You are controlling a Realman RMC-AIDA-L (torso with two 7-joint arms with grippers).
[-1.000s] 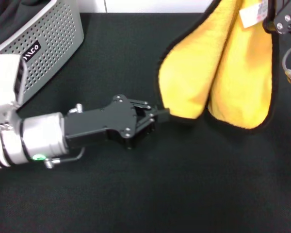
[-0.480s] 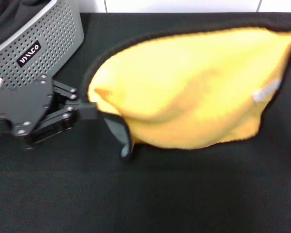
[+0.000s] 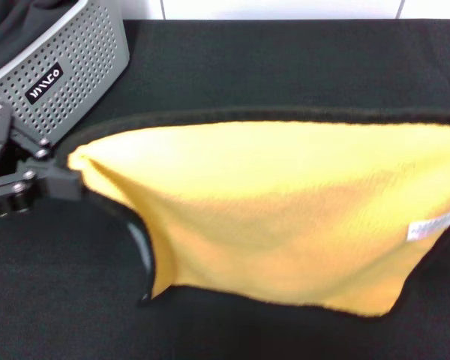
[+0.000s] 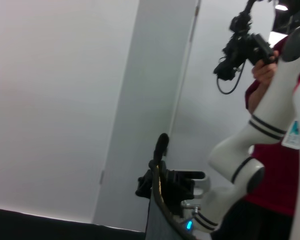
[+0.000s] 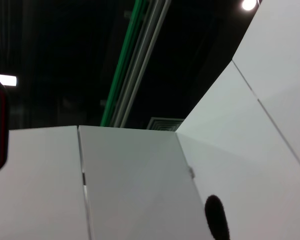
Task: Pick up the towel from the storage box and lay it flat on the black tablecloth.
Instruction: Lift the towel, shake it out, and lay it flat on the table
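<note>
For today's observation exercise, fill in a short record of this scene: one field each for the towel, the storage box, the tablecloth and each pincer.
towel: yellow side up, stretched wide above the cloth, near-left corner curled showing grey
storage box: far left, dark fabric inside
black tablecloth: covers the table
left pincer: shut on the towel's left corner, beside the box
right pincer: out of the head view

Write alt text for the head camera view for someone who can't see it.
A bright yellow towel is stretched wide above the black tablecloth, its left corner pinched in the jaws of the left gripper at the frame's left edge. The grey perforated storage box sits at top left.
</note>
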